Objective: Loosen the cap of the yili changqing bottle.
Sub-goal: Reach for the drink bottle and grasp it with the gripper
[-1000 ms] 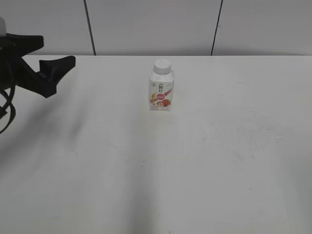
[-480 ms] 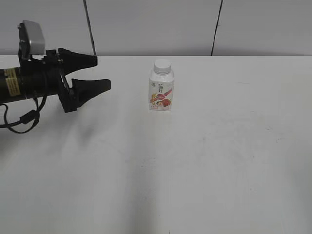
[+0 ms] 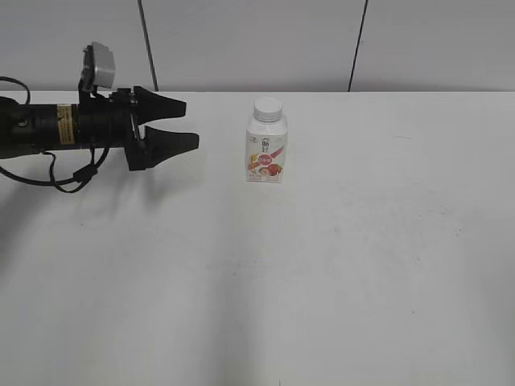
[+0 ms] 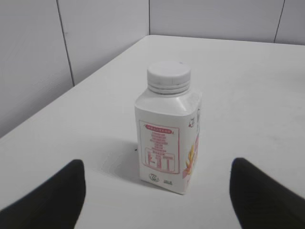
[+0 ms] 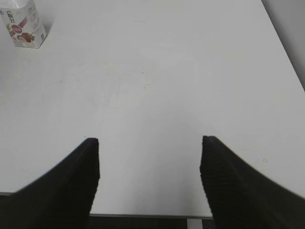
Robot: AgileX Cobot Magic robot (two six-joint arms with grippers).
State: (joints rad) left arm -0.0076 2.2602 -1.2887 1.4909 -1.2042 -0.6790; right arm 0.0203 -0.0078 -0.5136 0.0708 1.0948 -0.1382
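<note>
White flat table fills the scene. Black left gripper on its dark arm lies level at far left, jaws wide, pointing right at the bottle but well apart from it. Black right gripper hovers over the near right edge, jaws wide, holding nothing. Small squat white plastic yili changqing bottle stands upright at far centre, round white ribbed screw cap on its neck.

bottle looked white plastic w/ slight sheen, printed label smooth. cap was matt white plastic, ribbed side. table, lower frame, was matt white, faintly scuffed. left gripper fingers were matt black plastic; wall panels up top were smooth, grey.
</note>
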